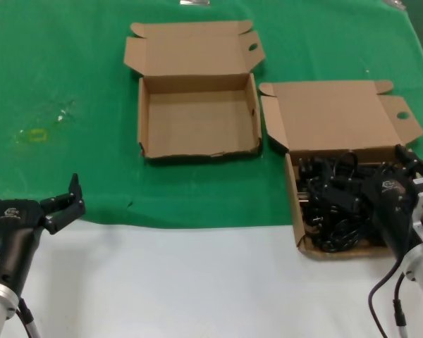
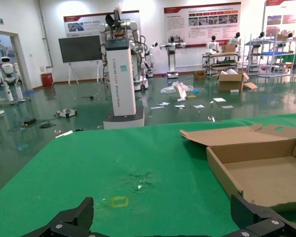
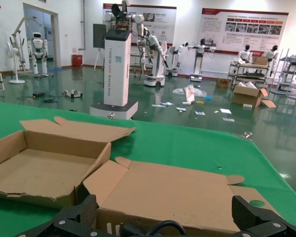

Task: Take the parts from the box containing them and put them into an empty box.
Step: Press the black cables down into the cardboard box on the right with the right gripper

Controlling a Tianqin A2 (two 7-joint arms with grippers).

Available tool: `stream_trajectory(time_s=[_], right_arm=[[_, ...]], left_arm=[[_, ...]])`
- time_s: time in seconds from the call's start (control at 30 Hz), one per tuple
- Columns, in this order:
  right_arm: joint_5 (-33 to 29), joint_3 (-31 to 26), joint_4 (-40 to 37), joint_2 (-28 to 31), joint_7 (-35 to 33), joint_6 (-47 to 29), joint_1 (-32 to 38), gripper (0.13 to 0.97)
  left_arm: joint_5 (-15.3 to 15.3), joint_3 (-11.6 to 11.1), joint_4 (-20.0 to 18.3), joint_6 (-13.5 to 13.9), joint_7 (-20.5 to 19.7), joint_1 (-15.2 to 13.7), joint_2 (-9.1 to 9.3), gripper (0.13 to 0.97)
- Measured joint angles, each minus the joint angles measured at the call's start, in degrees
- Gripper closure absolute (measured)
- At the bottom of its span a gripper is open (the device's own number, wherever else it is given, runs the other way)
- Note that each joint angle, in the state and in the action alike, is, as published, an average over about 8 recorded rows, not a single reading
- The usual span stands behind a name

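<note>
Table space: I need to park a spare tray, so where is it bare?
Free: green cloth left of the empty box, and the white strip between both tools. Crowded: the right side, where the cable box sits under the right tool.

Head view downward; wrist views low, forward.

Green-clothed table (image 1: pixel 70 84), two boxes (image 1: pixel 197 120)

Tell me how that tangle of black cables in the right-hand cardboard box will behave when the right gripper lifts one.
The thin black rubbery cables lie looped and intertwined, so they are probably floppy and will sag and trail. Neighbours may well drag up with the one grabbed. The shallow brown cardboard box holding them looks light and could shift. The right gripper hovers over it, jaws open.
</note>
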Motion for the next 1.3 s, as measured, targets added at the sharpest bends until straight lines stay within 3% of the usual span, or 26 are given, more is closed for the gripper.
stream_trajectory(time_s=[0.9,1.3], right_arm=[[0.00,0.00,0.00,0.00,0.00,0.00,0.00,0.129],[-0.47,-0.05,0.17,-0.12,-0.54,-0.19,0.21,0.129]], left_arm=[[0.00,0.00,0.00,0.00,0.00,0.00,0.00,0.132],[0.00,0.00,0.00,0.00,0.00,0.00,0.00,0.230]])
